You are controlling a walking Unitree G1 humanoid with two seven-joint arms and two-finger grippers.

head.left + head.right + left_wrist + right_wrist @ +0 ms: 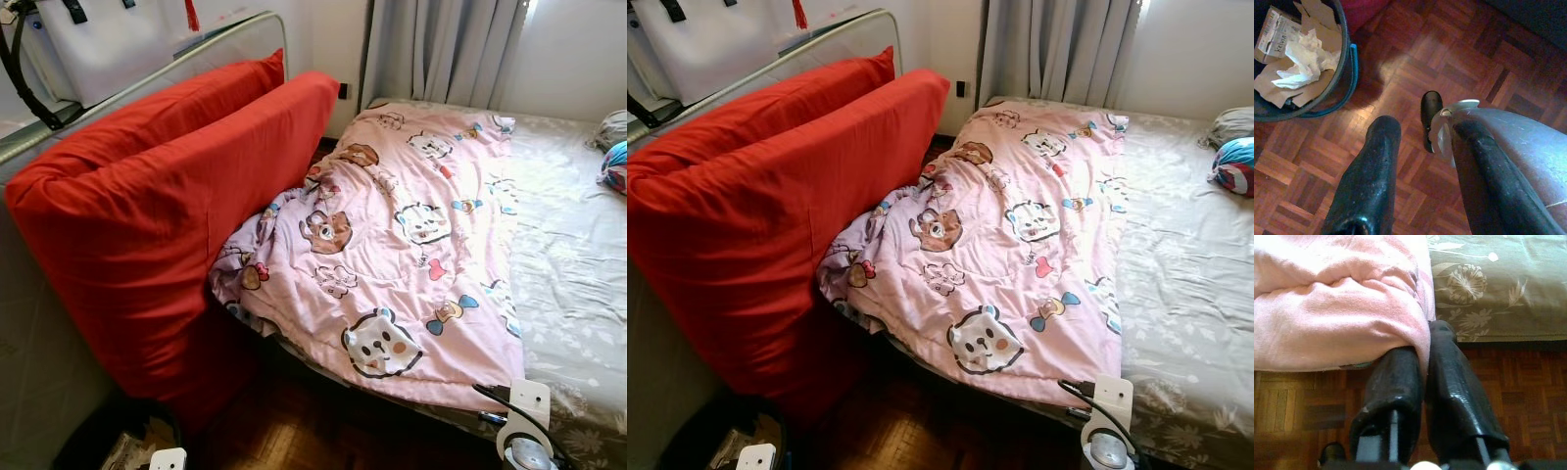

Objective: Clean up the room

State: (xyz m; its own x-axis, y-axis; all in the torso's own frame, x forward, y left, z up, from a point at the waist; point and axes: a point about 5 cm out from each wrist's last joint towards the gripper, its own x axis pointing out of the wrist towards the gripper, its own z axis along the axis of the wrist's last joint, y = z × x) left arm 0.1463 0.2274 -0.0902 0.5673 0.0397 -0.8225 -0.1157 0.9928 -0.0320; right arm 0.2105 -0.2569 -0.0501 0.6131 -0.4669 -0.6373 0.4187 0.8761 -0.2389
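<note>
Soft matt pink cloth quilt (pixel 392 255), matt red cloth pillows (pixel 147 215), glossy wooden parquet floor (pixel 1459 68), crumpled paper (pixel 1303 63), glossy black claw fingers (pixel 1459 396).

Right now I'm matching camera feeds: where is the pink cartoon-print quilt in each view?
Left eye view: pink cartoon-print quilt mid-frame, on the bed.
Right eye view: mid-frame.
Left wrist view: not in it.
Right wrist view: its corner pinched in the right gripper.
Shared landmark: grey floral bedsheet beside the quilt.

A small white printed cardboard box (pixel 1276 30) lies among crumpled paper in the dark round waste bin (pixel 1350 63), upper left of the left wrist view. Its dark lettering is too blurred to read with certainty. No other text is legible.
</note>
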